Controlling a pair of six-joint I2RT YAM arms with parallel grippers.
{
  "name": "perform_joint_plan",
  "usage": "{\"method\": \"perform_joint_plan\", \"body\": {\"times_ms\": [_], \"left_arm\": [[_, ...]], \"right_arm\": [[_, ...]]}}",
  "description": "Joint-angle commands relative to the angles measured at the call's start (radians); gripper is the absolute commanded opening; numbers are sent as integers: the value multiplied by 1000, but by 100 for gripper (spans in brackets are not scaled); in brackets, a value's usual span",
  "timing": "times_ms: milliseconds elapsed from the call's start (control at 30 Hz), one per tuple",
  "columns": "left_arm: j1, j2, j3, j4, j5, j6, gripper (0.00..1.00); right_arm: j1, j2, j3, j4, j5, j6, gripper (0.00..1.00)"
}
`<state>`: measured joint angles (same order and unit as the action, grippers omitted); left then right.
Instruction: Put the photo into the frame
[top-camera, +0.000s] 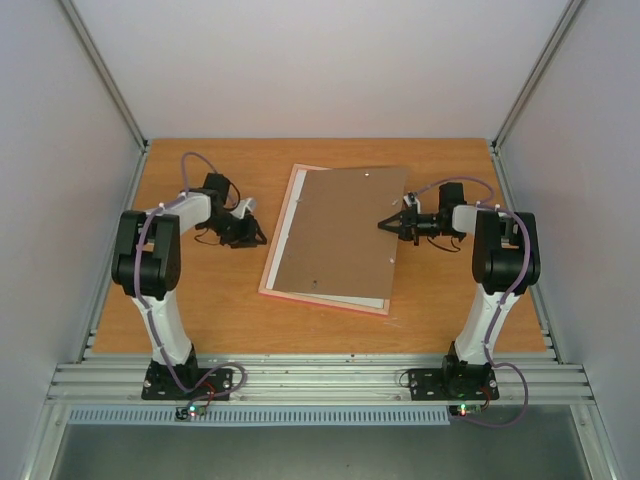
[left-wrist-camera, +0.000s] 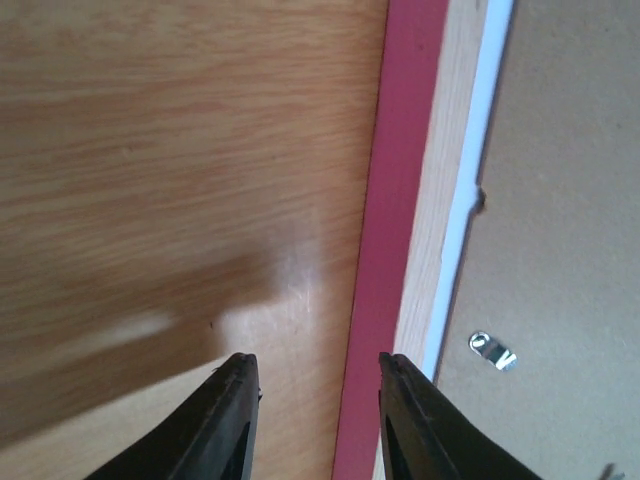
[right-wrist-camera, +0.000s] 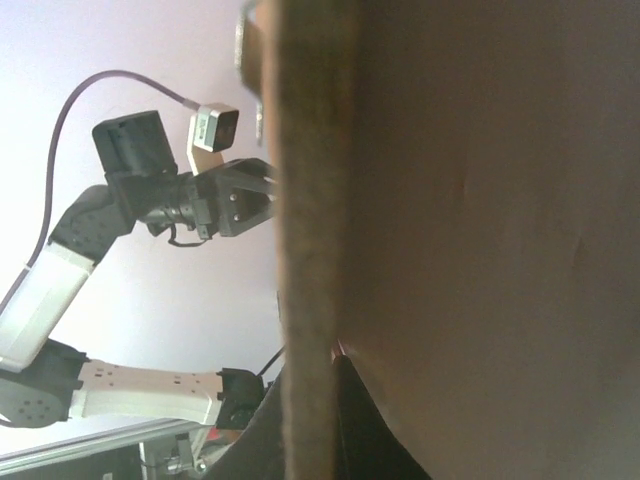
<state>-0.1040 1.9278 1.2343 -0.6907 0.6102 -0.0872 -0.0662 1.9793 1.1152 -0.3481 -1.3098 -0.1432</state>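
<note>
Your right gripper (top-camera: 386, 225) is pinching the right edge of the brown backing board (top-camera: 340, 235), which is covering the pink frame (left-wrist-camera: 395, 200) at table centre. Your left gripper (left-wrist-camera: 318, 365) is hovering partly open and empty at the frame's left rail. A white sliver, possibly the photo (left-wrist-camera: 465, 200), is peeking out beneath the board.

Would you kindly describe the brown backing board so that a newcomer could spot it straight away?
At the middle of the wooden table lies the pink frame. The brown board sits over it, its right edge pinched by the right gripper. It is the large plain brown sheet, unlike the thin pink rim and white strip beside it.
</note>
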Motion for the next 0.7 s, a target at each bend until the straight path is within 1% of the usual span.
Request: {"method": "perform_joint_plan", "body": {"times_ms": [0, 300, 533, 667], "left_arm": [[-24, 40, 61, -4, -28, 29, 33], [-51, 81, 83, -26, -57, 46, 28], [-70, 117, 107, -39, -49, 58, 23], [-90, 130, 125, -52, -45, 69, 21]], "right_arm": [[23, -14, 37, -12, -60, -17, 1], [54, 2, 48, 60, -42, 24, 1], [65, 81, 51, 143, -11, 67, 1], [66, 116, 54, 127, 5, 44, 1]]}}
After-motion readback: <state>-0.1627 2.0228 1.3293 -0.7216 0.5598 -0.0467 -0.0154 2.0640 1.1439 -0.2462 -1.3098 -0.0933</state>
